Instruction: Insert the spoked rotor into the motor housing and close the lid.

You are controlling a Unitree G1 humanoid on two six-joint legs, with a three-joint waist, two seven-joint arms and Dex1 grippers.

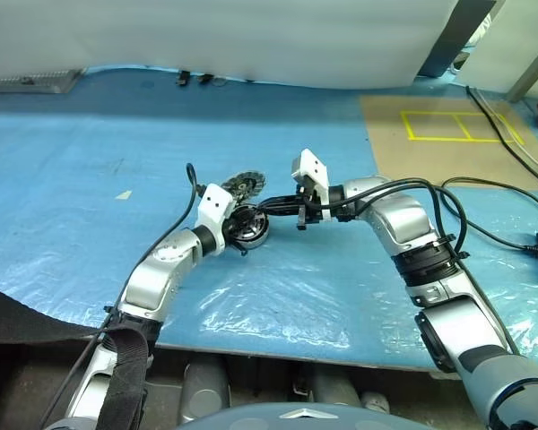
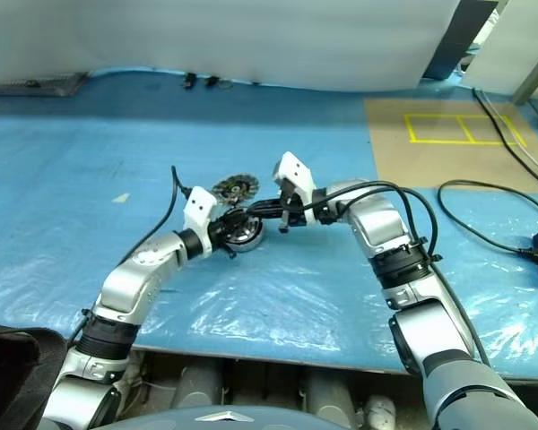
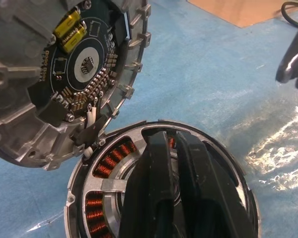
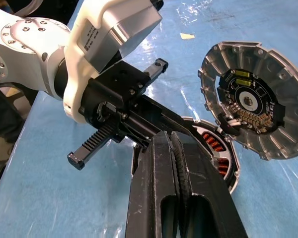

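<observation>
Blue sheeting, partly overlaid with crinkled clear plastic, covers the table (image 1: 90, 179) where both arms meet near the middle. From the left, the left end effector (image 1: 244, 229) reaches forward and slightly right, its two black fingers (image 3: 188, 188) nearly shut with a narrow gap between them, holding a thin spoke of the rotor. In the left wrist view they lie across the open top of the motor housing (image 1: 251, 227), tips over its centre; whether they touch it cannot be told. The right arm bends in from the right with its forearm turned leftward, and the right end effector (image 1: 271, 209) points left and a little down, its fingers (image 4: 159, 183) shut flat against each other and gripping nothing. It hangs just above the far edge of the housing, close over the left end effector.

The housing — a short round silver cylinder — sits on the blue sheet with copper-coloured windings (image 3: 109, 161) showing around its inner ring between silver spokes. Its lid (image 1: 243, 185) is hinged open just beyond it, tilted up, showing a dark round circuit board (image 4: 248, 101) with yellow components (image 3: 72, 27) inside a finned metal rim.

Further out, a brown panel marked with yellow tape (image 1: 457, 125) lies at the far right of the table, with black cables (image 1: 511, 143) trailing past it.
</observation>
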